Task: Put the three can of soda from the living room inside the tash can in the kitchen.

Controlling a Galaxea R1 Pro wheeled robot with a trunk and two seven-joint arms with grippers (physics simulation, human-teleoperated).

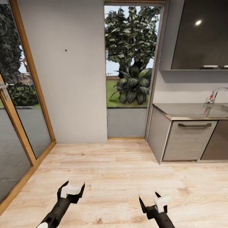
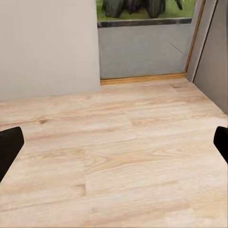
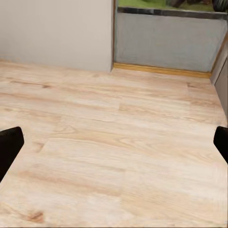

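Observation:
I face a corner of the kitchen [image 1: 190,126] across light wood floor. The cans of soda and the tash can are out of view. My left gripper [image 1: 73,186] hangs low over the floor at the near left, open, with nothing between its fingers. At the near right my right gripper [image 1: 148,199] is likewise open and holds nothing. In the left wrist view the dark fingertips [image 2: 9,145] stand wide apart over bare planks, and the right wrist view has its fingertips [image 3: 9,142] spread the same way.
Grey cabinets [image 1: 186,142] under a steel countertop [image 1: 186,111] with a tap [image 1: 217,93] stand at the right, dark upper cabinets [image 1: 199,34] above. A tall window [image 1: 131,72] is straight ahead. Wood-framed glass doors [image 1: 19,120] line the left. Open floor [image 1: 107,171] lies between.

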